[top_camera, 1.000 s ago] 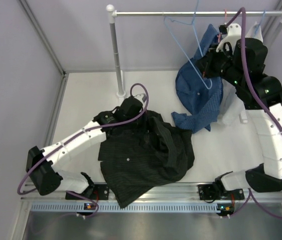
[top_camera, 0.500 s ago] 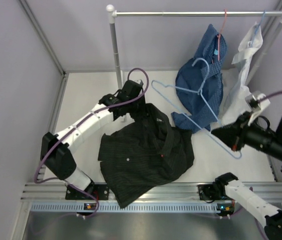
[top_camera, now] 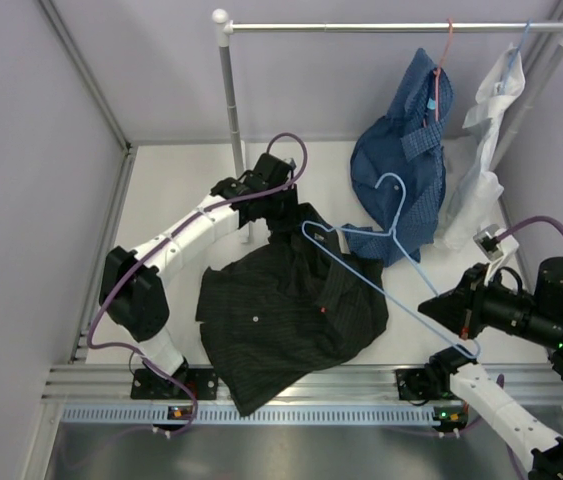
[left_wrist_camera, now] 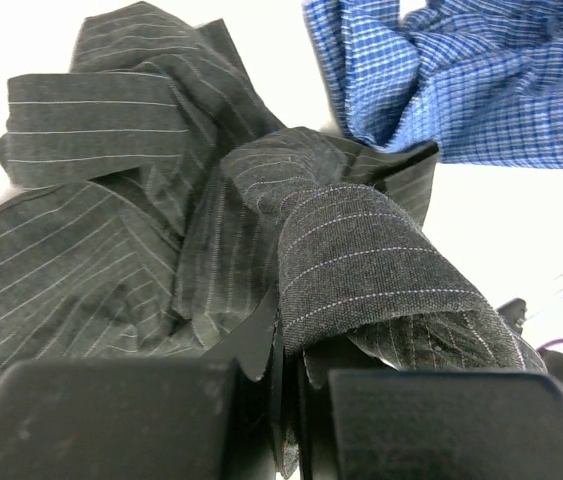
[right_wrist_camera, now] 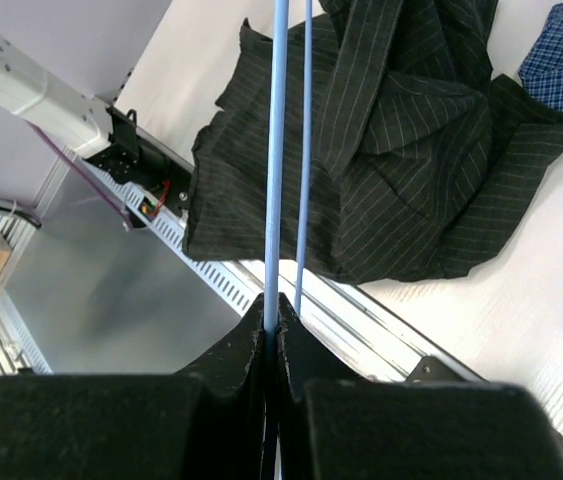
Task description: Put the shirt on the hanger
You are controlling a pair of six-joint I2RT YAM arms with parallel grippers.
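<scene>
The left jaws were pressed together on a fold at the far edge of the shirt (top_camera: 281, 320); the right jaws pinched a corner of the hanger (top_camera: 381, 288).

Top view: we noted the shirt crumpled on the white surface (top_camera: 161, 190) between the arms. The hanger slanted over its right part, hook toward the hanging blue checked shirt (top_camera: 426, 190).

Left wrist view: we saw a pinstriped band of the shirt (left_wrist_camera: 341, 260) clamped between the jaws, with the blue checked shirt (left_wrist_camera: 461, 80) beyond.

Right wrist view: we recorded two wires of the hanger (right_wrist_camera: 276, 150) leaving the closed jaws, with the shirt (right_wrist_camera: 391, 150) beneath them on the surface (right_wrist_camera: 531, 300).
</scene>
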